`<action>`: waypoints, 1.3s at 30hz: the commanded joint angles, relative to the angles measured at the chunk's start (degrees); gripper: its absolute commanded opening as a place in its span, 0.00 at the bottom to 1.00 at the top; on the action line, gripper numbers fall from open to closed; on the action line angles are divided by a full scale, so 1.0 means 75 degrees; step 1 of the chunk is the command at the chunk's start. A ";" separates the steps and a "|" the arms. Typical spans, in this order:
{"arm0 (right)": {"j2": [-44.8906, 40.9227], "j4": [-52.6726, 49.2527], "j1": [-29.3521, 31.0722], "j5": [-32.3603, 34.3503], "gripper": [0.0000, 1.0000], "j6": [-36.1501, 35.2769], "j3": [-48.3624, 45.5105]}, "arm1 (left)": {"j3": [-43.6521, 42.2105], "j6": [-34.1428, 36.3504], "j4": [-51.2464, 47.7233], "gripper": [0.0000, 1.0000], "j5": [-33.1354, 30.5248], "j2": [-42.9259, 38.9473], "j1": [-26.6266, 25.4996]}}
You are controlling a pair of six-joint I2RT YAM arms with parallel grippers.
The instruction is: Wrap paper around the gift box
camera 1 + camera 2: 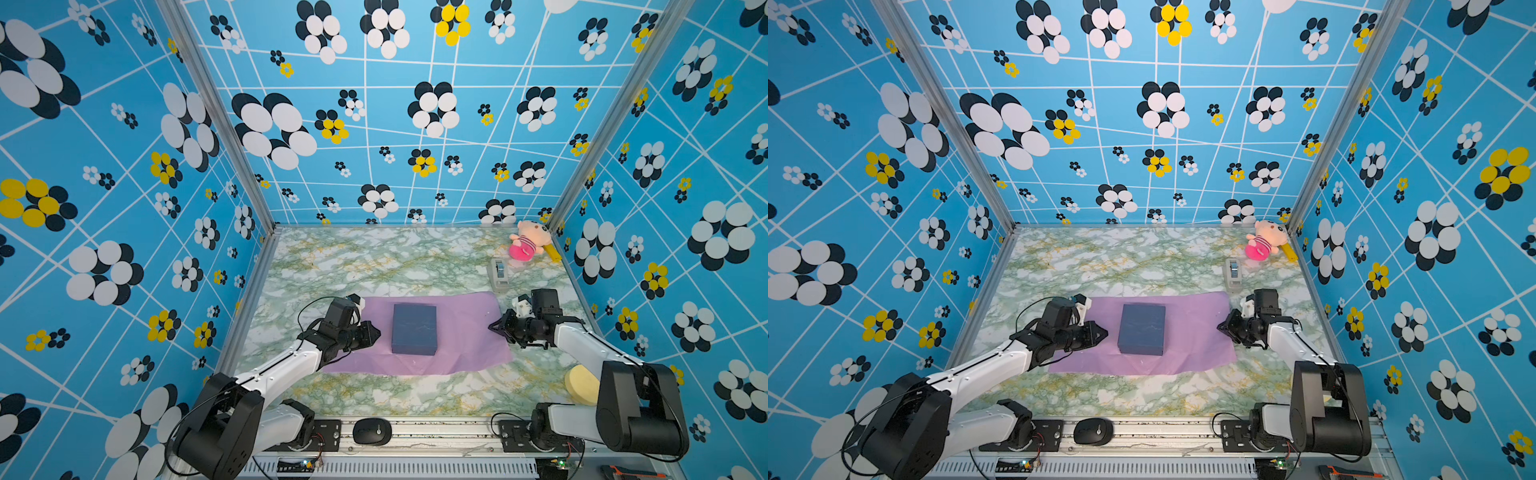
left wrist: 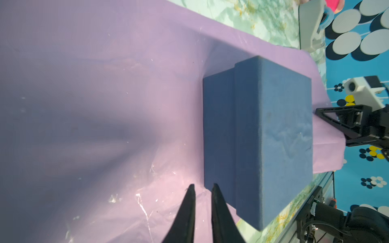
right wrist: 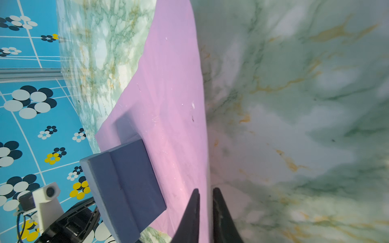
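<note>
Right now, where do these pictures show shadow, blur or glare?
Left wrist view: a broad dark shadow covers part of the paper, while the gift box is fairly sharp. Right wrist view: the nearby table is blurred. Both top views: sharp and evenly lit.

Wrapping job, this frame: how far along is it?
Done: the gift box sits near mid-sheet on the flat lilac paper. In hand: nothing yet; the left tool and right tool, jaws nearly together, hover over the paper's opposite sides. Remaining: no flap covers the box yet, so every fold and the taping are still to do; the tape dispenser stands apart at the back.
</note>
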 commanded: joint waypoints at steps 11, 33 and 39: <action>0.0196 -0.0247 0.0142 0.0105 0.02 -0.0172 0.0032 | 0.0497 0.0003 0.0611 0.10 0.0294 0.1193 -0.0639; -0.1252 -0.2302 0.0365 0.1729 0.43 -0.0628 0.1222 | -0.0123 0.0066 0.1321 0.05 0.0033 0.1882 -0.0811; -0.1612 -0.4314 0.2057 0.4173 0.49 -0.0986 0.3262 | -0.0336 0.0022 0.1512 0.05 -0.0018 0.1918 -0.0811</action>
